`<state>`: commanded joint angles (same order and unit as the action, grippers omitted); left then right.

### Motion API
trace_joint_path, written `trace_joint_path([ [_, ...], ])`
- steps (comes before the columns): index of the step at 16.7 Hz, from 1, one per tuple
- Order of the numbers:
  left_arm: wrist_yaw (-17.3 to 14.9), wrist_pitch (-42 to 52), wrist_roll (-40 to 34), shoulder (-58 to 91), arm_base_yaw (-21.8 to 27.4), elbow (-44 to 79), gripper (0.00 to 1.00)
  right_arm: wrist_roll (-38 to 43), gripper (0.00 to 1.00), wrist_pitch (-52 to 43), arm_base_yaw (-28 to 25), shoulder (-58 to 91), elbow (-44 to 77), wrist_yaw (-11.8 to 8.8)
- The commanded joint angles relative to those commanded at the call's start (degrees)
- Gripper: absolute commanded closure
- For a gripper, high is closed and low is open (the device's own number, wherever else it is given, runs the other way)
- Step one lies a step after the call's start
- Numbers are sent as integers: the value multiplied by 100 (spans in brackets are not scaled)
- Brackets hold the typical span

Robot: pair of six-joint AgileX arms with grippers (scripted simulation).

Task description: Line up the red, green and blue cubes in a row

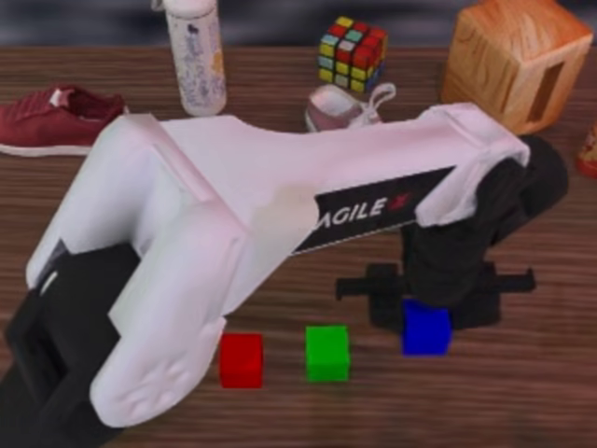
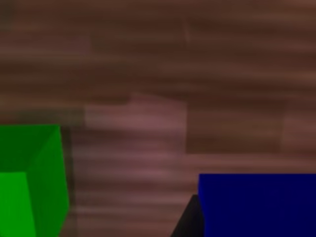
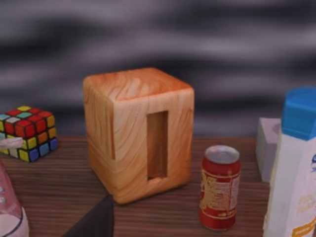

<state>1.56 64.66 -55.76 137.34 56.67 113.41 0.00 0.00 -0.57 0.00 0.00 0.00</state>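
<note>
Cubes are in a row along the near part of the wooden table [image 1: 522,373]: red cube [image 1: 241,359] at the left, green cube [image 1: 327,353] just beside it with a gap, and blue cube [image 1: 426,329] further right, set slightly farther back than the other two. The red and green cubes rest flat, the blue cube is held in the left gripper, and none touches another.

Left arm [image 1: 233,224] reaches across the table from the top view's left, its white links covering the middle of the scene. Left gripper [image 1: 429,297] sits directly above the blue cube, its black body touching or overlapping the cube's far edge. Its fingers are closed on the cube. The left wrist view shows the green cube [image 2: 29,182] on the wood and, apart from it, the blue cube [image 2: 256,205] held in the gripper.

Right arm is not seen in the top view; its wrist camera faces the wood-grain box [image 3: 138,133], puzzle cube [image 3: 28,132], red can [image 3: 219,187] and a white bottle [image 3: 291,173].

Far edge items: red shoe [image 1: 56,119], spray bottle [image 1: 196,58], pink shoe [image 1: 345,107]
</note>
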Motion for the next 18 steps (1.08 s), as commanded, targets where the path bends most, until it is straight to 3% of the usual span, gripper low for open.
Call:
trace_joint_path([
  [7, 12, -432, -16, 92, -2, -370, 100, 0, 0, 0, 0, 0, 0, 0],
  [18, 12, -432, -16, 92, -2, -370, 17, 0, 0, 0, 0, 0, 0, 0],
])
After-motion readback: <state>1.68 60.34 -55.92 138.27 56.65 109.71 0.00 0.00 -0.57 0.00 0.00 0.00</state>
